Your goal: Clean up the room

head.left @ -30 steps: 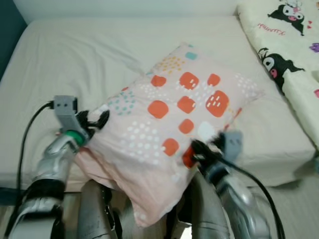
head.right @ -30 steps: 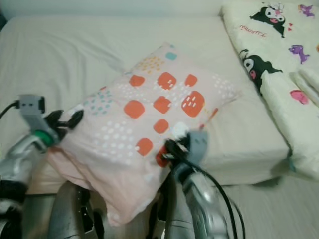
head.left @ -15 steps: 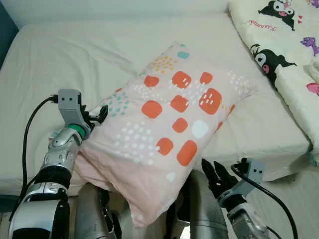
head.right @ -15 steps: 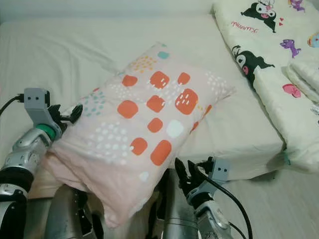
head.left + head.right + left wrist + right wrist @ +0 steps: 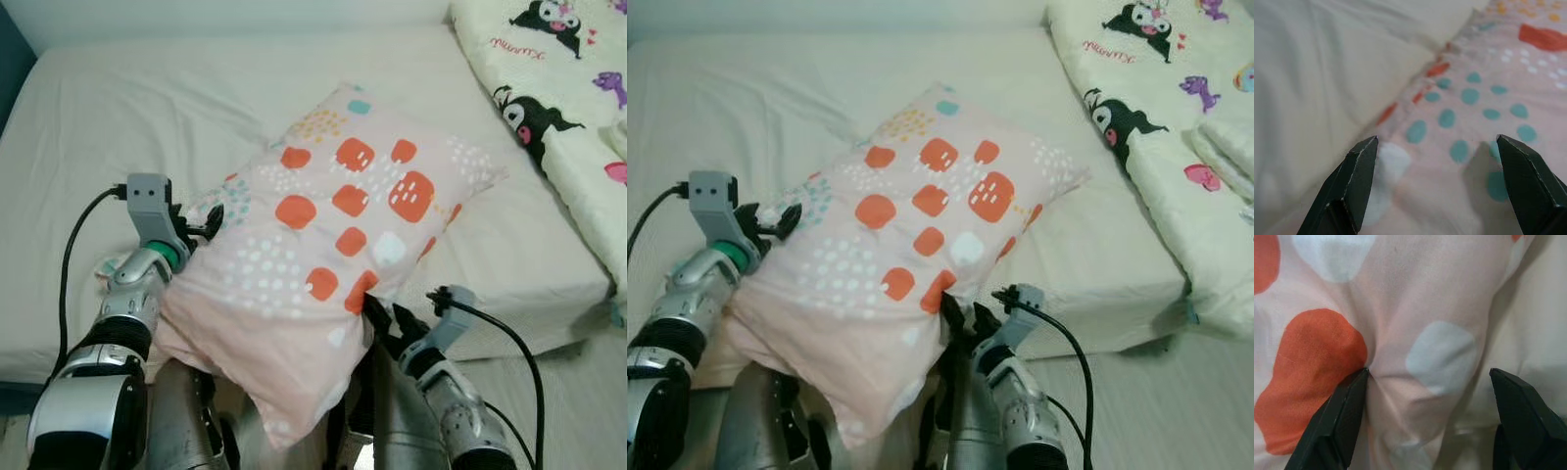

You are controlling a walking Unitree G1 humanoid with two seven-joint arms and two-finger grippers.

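- Pillow [image 5: 338, 235] lies on bed [image 5: 147, 117], near end hanging off the edge.
- My left end effector [image 5: 211, 220] at pillow's 9 o'clock, fingers wide, gripping nothing.
- My right end effector [image 5: 384, 318] at 5 o'clock edge, fingers spread, one pressed into fabric.

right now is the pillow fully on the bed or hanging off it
Hanging off. The patterned pillow lies diagonally, far corner on the mattress, near end drooping past the bed edge, between the open left gripper and right gripper.
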